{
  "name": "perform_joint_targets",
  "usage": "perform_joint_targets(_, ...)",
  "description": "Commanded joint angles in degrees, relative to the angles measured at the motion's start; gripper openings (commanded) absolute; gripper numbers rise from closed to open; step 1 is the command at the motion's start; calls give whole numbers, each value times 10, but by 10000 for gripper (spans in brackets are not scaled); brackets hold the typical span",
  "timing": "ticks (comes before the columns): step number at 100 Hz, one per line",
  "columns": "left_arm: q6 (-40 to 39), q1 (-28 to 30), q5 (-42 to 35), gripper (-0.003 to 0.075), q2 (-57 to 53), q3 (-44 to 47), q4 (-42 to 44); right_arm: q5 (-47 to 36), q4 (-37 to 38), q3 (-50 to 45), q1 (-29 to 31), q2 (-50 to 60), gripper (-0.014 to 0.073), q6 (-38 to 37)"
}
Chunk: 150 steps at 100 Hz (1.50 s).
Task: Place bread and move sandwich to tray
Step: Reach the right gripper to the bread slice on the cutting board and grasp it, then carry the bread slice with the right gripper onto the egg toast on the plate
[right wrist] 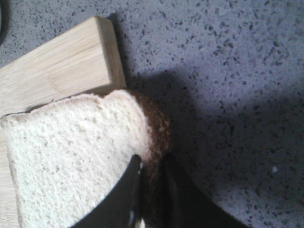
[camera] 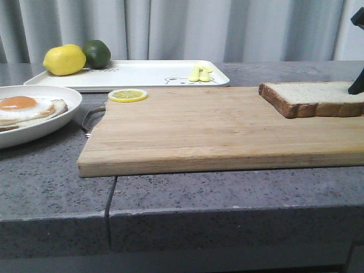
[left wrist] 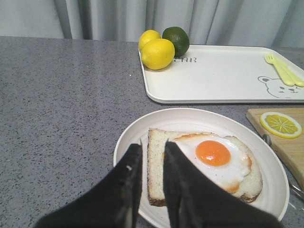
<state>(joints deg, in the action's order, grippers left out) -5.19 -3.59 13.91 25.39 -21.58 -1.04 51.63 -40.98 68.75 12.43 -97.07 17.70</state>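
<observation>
The right gripper (right wrist: 148, 190) is clamped on the crust edge of the thick white bread slice (camera: 315, 98), at the right of the wooden cutting board (camera: 199, 128). The left gripper (left wrist: 151, 164) hangs nearly closed over the egg-topped sandwich (left wrist: 204, 166) in the round white dish (left wrist: 275, 175), lower centre. The flat white tray (left wrist: 223, 76), upper right on the grey desk (camera: 51, 182), holds two lemons, a lime and a yellow fork, the fork cut off by the frame.
</observation>
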Motion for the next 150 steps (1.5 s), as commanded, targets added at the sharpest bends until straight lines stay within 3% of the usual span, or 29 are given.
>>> perform_joint_targets(1, -3, -6, -46, 106, 8, -21, -5, 6, -18, 15, 2, 21, -60, 11)
perform_joint_targets(25, -3, -6, -47, 106, 8, -21, -6, 36, -40, 40, 2, 37, -60, 11)
perform_joint_targets(50, -3, -6, -57, 106, 8, -21, -29, 76, -132, 68, -25, 51, -60, 20)
perform_joint_targets(74, -3, -6, -60, 106, 8, -21, -29, 26, -212, 68, -144, 51, -60, 36)
perform_joint_targets(116, -3, -6, -60, 106, 8, -21, -29, -185, -356, 68, -396, 2, -60, 61)
perform_joint_targets(150, -3, -6, -60, 106, 8, -21, -29, -223, -442, 123, -485, -75, -60, 97)
